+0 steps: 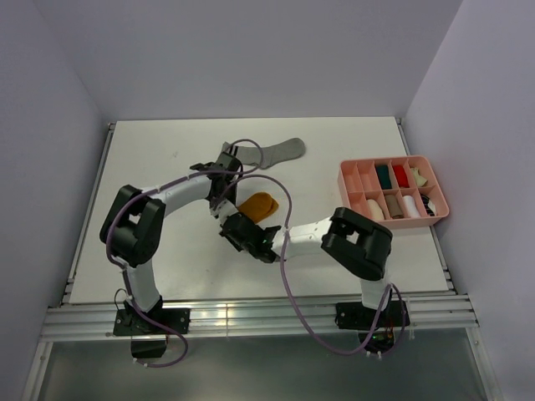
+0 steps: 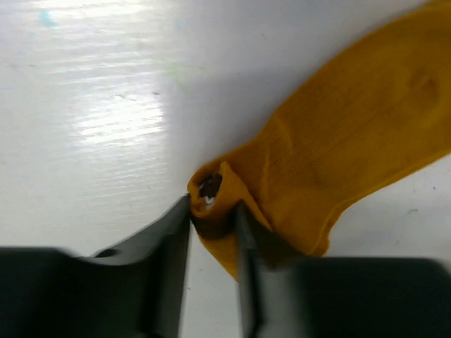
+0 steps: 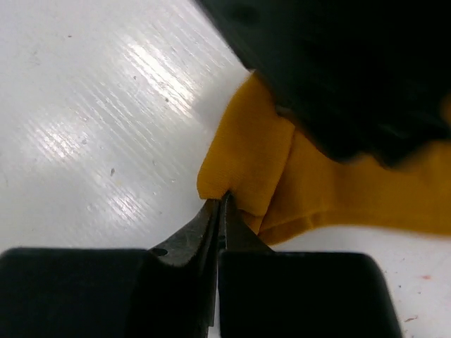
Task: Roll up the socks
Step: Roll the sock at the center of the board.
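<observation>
The mustard-orange sock [image 1: 261,205] lies folded mid-table. My left gripper [image 1: 226,203] reaches down from behind onto its left end. In the left wrist view the left gripper [image 2: 213,213] is slightly open around the sock's [image 2: 352,134] bunched, rolled-over end, where the brown-white cuff peeks out. My right gripper [image 1: 243,225] comes in from the near side. In the right wrist view the right gripper [image 3: 224,202] pinches a folded corner of the sock [image 3: 246,151] with the jaws nearly touching. The grey sock [image 1: 276,152] lies flat at the back. I see no flat teal sock.
A pink compartment tray [image 1: 394,220] stands at the right, holding small rolled bundles, among them a dark teal one [image 1: 383,175] and a red one [image 1: 400,175]. The black body of the left gripper [image 3: 338,70] hangs close above the right gripper.
</observation>
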Available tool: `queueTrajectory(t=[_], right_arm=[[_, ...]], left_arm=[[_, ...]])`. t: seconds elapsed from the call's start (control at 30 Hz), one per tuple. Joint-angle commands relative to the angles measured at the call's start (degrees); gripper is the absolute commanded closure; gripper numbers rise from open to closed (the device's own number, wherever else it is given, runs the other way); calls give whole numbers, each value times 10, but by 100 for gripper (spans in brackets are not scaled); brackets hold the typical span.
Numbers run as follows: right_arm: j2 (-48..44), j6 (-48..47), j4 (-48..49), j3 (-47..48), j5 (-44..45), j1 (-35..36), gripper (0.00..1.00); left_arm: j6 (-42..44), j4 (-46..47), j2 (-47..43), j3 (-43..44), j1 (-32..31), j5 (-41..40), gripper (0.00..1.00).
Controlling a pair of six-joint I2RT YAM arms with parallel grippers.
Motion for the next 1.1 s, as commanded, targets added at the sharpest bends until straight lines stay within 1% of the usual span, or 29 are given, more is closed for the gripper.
queueTrajectory(t=[0.0, 0.03, 0.07, 0.17, 0.2, 0.23, 0.27, 0.3, 0.33, 0.37, 0.43, 0.47, 0.5, 0.6, 0.7, 0.87, 1.07], right_arm=[[-45, 99, -7, -44, -165, -48, 100], [-51, 109, 7, -55, -215, -58, 100], [-59, 129, 14, -61, -236, -75, 100], [-63, 168, 50, -82, -313, -98, 100], [-63, 178, 61, -87, -334, -109, 100], [-62, 188, 79, -94, -351, -116, 100], [-60, 204, 87, -97, -388, -121, 100], [-57, 212, 96, -99, -405, -129, 100], [-55, 223, 120, -107, -423, -133, 100], [-55, 247, 134, -112, -463, -138, 100], [-46, 274, 185, -124, -506, -157, 100], [-41, 302, 203, -128, -543, -163, 100], [-30, 315, 220, -131, -562, -171, 100], [-6, 356, 271, -137, -609, -196, 100], [5, 363, 285, -142, -616, -205, 100], [16, 351, 269, -140, -615, -206, 100], [27, 331, 235, -126, -605, -207, 100]], left_arm=[[-32, 16, -46, -17, 14, -58, 61], [-47, 21, -55, -21, 23, -59, 59], [-55, 32, -72, -30, 27, -59, 54], [-86, 45, -106, -43, 40, -64, 46], [-93, 51, -114, -44, 43, -66, 38], [-98, 53, -122, -47, 46, -64, 35], [-111, 58, -138, -50, 48, -61, 34], [-118, 66, -145, -57, 50, -58, 33], [-133, 68, -152, -62, 52, -55, 33], [-141, 72, -170, -74, 53, -56, 33], [-168, 86, -188, -93, 55, -58, 35], [-177, 91, -207, -116, 56, -55, 36], [-189, 96, -218, -130, 57, -52, 37], [-223, 136, -253, -186, 58, -11, 38], [-254, 164, -259, -226, 58, 34, 39], [-289, 205, -249, -279, 57, 71, 40], [-298, 231, -229, -276, 57, 82, 42]])
